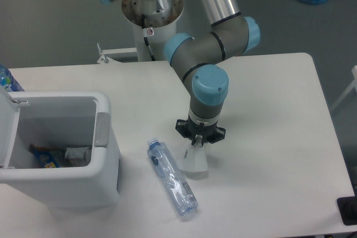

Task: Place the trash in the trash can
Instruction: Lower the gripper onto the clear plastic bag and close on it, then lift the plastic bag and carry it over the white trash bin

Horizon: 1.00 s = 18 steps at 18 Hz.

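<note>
Trash: small crumpled translucent-white plastic wrapper (194,161), likely featherweight, soft, springy (slippery too). Black two-finger gripper (199,141) pinches its upper crest.

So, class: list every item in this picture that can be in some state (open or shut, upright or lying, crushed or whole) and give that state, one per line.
trash can: lid open, upright, some items already inside.
bottle: whole, lying flat on the table.
wrapper: crumpled, on the table, under the gripper.
gripper: lowered onto the wrapper, fingers drawn in; actual grip cannot be judged.
</note>
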Available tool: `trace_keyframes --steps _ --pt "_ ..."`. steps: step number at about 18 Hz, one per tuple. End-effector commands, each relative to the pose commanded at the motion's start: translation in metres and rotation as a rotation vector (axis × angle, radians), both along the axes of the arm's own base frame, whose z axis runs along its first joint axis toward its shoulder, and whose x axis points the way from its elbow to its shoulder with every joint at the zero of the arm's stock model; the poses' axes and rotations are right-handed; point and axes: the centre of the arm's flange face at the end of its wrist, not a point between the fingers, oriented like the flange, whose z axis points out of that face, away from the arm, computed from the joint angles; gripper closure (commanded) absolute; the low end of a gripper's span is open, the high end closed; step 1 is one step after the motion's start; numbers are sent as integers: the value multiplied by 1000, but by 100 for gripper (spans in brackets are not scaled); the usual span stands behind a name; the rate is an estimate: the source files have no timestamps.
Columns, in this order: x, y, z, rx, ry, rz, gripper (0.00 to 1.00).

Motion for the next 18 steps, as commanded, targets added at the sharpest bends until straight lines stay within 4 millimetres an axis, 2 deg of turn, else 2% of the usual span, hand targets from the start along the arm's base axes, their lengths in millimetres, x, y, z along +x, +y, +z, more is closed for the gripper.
trace_keyframes --steps 1,2,4,9,12,16,18 --pt "-3 -4 1 1 2 -5 99" --pt "-3 -8 12 12 18 -17 99" --pt "-5 -19 57 59 82 -63 99" --pt "-17 -44 145 181 185 -50 99" --pt "-29 -48 188 362 164 -9 98" --pt "-29 -46 237 527 124 131 98" --pt "-23 -39 254 587 86 187 98"
